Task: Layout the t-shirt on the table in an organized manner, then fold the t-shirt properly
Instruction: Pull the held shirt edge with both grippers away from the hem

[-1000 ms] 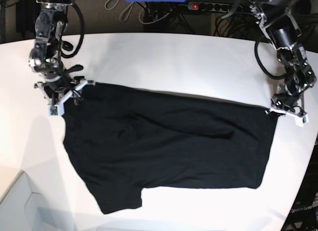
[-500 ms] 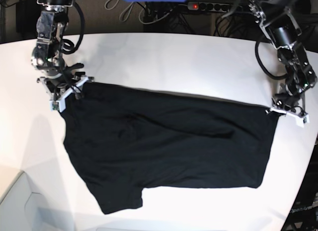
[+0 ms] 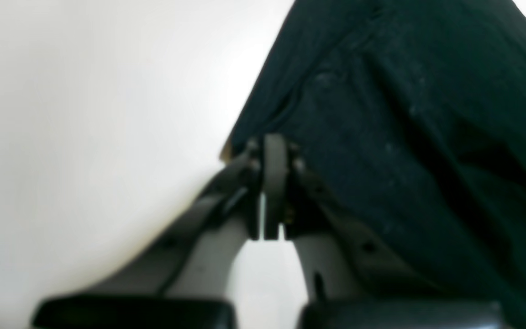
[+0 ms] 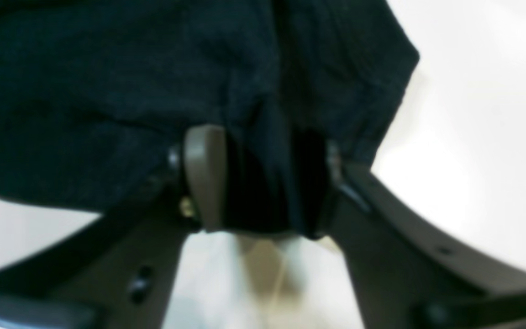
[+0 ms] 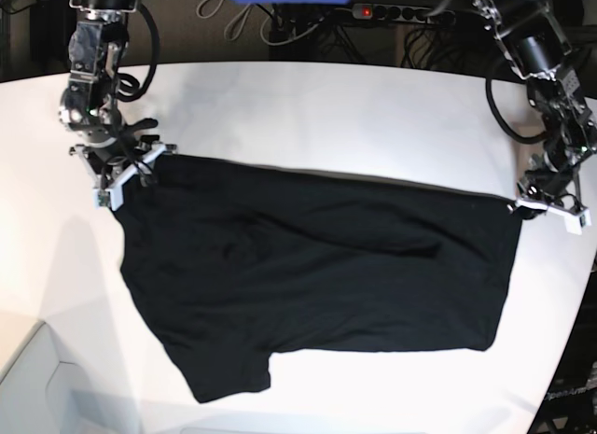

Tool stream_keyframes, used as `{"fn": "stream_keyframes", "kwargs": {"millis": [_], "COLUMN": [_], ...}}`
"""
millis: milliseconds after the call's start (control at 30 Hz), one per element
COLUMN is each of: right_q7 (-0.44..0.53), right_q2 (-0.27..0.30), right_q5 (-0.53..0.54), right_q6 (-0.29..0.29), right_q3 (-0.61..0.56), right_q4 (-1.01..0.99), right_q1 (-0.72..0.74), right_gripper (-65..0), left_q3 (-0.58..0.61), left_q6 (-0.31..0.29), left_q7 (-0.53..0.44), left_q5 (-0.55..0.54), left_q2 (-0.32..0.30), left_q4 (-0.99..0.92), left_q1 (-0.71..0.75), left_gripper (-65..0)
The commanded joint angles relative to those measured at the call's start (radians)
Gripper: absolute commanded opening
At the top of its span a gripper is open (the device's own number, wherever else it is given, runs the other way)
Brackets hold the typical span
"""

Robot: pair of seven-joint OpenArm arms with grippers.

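Both arms reach down from the far side of the table (image 5: 308, 98) and stand at opposite ends of the t-shirt (image 5: 317, 275), which lies spread out flat, black against the white top, a sleeve sticking out toward the near edge. The left gripper (image 5: 550, 208) hangs low by the shirt's corner at the table's right rim; up close, the left gripper (image 3: 272, 155) has its jaws pressed tight together with the cloth's very edge pinched between them. The right gripper (image 5: 126, 177) leans in over the other far corner. In its own camera, the right gripper (image 4: 258, 178) stands partly apart with a thick bunch of fabric (image 4: 263, 137) filling the gap; I cannot tell if it truly grips. Both close views are blurred, and neither print nor tag shows.
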Motion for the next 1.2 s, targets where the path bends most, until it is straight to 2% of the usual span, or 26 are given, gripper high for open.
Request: {"fn": "stream_keyframes", "kwargs": {"millis": [0,133,467,700,867,967,1067,1167], "right_q7": [-0.023,-0.024,-0.024,-0.024,-0.024,-0.024,-0.024,-0.024], "right_q2": [0.002,0.002,0.002,0.004,0.002,0.002,0.002,0.001], "right_q5": [0.005,0.005,0.007,0.007,0.007,0.007,0.007,0.007], "right_q6": [0.002,0.002,0.003,0.003,0.003,0.003,0.003,0.003], "right_q3": [0.000,0.000,0.001,0.000,-0.002,-0.002,-0.002,-0.002], "right_q4": [0.006,0.006,0.056,0.062,0.063,0.060,0.060,0.062], "right_q1": [-0.012,-0.036,-0.125,-0.133,-0.128,-0.127,-0.127,-0.127], "right_gripper": [-47.6,-65.0,-65.0,-65.0,-65.0,-65.0,-65.0,-65.0], "left_q3": [-0.002,-0.002,-0.101,-0.137,-0.130,-0.128,-0.127,-0.088], "left_q6": [-0.004,-0.004,-0.004,-0.004,-0.002,-0.002,-0.002,0.000], "left_q7": [-0.015,-0.016,-0.013,-0.009,0.096,0.166,0.178,0.178], "left_q5": [-0.011,-0.011,-0.013,-0.015,-0.013,-0.005,-0.004,0.039], "left_q2": [-0.021,-0.023,-0.015,-0.004,0.002,0.000,-0.001,-0.001], "left_q4": [0.024,0.025,0.028,0.120,0.185,0.183,0.183,0.183], "left_q1": [0.001,0.027,0.087,0.116,0.088,0.041,0.013,-0.015], "left_gripper": [-65.0,-64.8,-64.8,-64.5,-63.5,-55.7,-44.4,-37.0]}}
